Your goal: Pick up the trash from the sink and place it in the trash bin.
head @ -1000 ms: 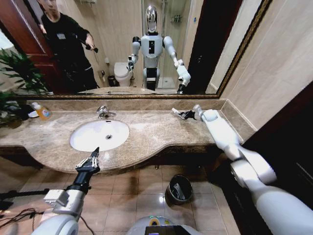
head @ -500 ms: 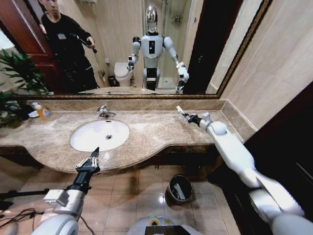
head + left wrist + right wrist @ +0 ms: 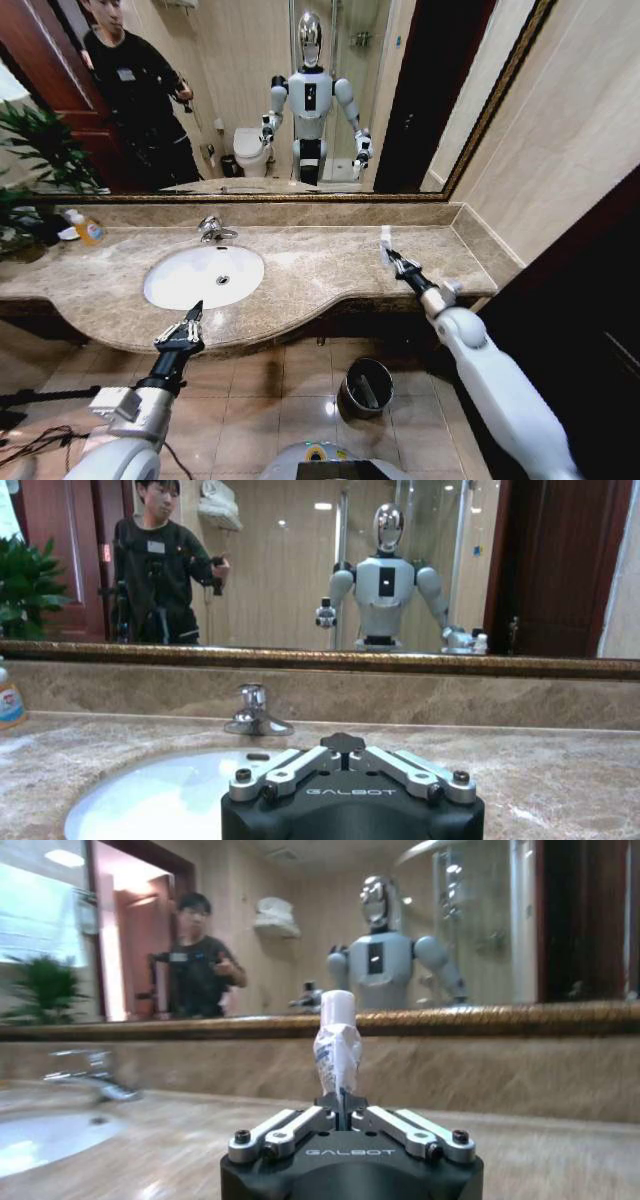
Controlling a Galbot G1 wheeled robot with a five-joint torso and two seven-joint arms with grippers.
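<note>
Left gripper (image 3: 350,761) fingers visible.

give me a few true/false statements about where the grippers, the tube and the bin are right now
1. The right gripper is shut on a white tube. True.
2. The tube is already inside the trash bin. False: it is held above the countertop, while the bin stands on the floor below.
3. The left gripper is holding a lighter. False: it is shut and holds nothing, at the counter's front edge by the sink.
4. The tap stands behind the basin, toward the mirror. True.
5. The orange bottle lies in the basin. False: it stands on the countertop near the plant.
</note>
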